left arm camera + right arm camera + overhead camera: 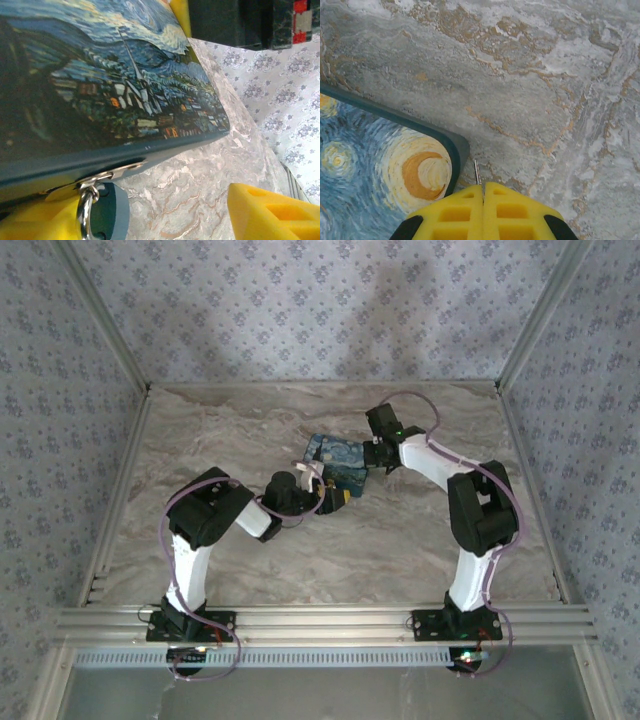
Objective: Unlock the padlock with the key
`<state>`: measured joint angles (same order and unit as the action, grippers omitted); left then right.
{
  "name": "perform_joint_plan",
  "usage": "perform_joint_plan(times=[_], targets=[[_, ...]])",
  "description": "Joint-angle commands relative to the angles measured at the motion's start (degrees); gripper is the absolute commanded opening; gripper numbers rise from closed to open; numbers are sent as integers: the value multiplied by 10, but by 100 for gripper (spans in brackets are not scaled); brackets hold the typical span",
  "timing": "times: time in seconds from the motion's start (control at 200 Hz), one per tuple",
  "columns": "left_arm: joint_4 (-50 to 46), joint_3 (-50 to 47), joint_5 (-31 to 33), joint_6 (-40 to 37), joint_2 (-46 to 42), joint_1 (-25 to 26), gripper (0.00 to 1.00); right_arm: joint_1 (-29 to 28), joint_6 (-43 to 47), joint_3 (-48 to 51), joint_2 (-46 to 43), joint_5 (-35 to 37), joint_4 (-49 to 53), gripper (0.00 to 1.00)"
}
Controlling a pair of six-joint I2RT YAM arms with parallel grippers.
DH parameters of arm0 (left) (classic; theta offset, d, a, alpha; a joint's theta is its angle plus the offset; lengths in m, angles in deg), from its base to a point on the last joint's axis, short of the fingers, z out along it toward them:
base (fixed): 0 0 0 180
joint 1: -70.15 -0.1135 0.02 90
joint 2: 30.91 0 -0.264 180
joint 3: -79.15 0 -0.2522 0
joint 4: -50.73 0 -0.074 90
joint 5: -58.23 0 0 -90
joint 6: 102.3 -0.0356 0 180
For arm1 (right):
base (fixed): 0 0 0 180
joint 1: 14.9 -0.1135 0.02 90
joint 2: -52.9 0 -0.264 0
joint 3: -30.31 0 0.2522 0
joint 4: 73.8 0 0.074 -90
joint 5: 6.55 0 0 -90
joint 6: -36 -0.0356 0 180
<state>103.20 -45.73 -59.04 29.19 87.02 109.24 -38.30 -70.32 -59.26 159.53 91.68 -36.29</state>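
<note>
Yellow pads of my left claw (150, 215) stand spread, pinching nothing. The padlock (111, 212) hangs between them, close to one pad, with its shackle through the hasp (125, 167) of the painted box (115, 85) just above. Only the lock's top shows; the rest is cut off. My right claw (482, 192) is pressed together on a thin metal sliver, the key (477, 175), mostly buried between the pads. A box corner sits beside its tips, with bare table (545, 90) beyond. The left arm (205, 512) and right arm (480, 505) bend at the elbow, reaching inward to the box.
</note>
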Motion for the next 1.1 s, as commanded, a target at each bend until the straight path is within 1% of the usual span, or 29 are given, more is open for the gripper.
perform_joint_plan(times=[0.0,0.17,0.21,0.3,0.36,0.43,0.46,0.495,0.585,0.645,0.7,0.78,0.844,0.894,0.994,1.039,1.094], targets=[[-75,-6,1,-5,33,-4,67,-3,-8,-15,10,-11,3,0],[-67,-7,8,-1,39,-5,68,-3,-10,-6,6,-14,-4,0],[-58,-9,6,2,44,-5,65,-4,-11,-3,5,-14,-5,0],[-41,-14,4,16,55,-11,55,-4,-11,-4,7,-14,-4,0],[-36,-22,5,23,58,-17,51,-5,-10,-5,7,-13,-4,0],[-39,-32,5,23,55,-24,51,-5,-10,-5,7,-13,-4,0],[-39,-36,4,21,53,-27,48,-6,-10,-4,6,-13,-5,0],[-41,-40,1,19,52,-30,46,-6,-10,-3,7,-11,-5,0],[-57,-44,-3,10,44,-36,40,-7,-11,-2,6,-10,-7,0],[-72,-44,-3,2,39,-38,39,-7,-12,0,5,-9,-9,0],[-81,-44,-5,-3,36,-40,33,-9,-12,1,4,-9,-10,0],[-92,-40,-12,-5,35,-45,29,-10,-13,3,3,-6,-10,0],[-108,-38,-12,-12,32,-46,28,-11,-12,3,3,-6,-11,0],[-122,-35,-13,-19,30,-46,23,-11,-13,3,3,-6,-12,0],[-153,-22,-25,-29,28,-47,19,-11,-13,5,1,-5,-13,0],[-156,-19,-30,-31,28,-47,15,-11,-12,5,0,-4,-13,0],[-167,-16,-35,-33,26,-48,12,-11,-13,6,-1,-7,-13,0]])
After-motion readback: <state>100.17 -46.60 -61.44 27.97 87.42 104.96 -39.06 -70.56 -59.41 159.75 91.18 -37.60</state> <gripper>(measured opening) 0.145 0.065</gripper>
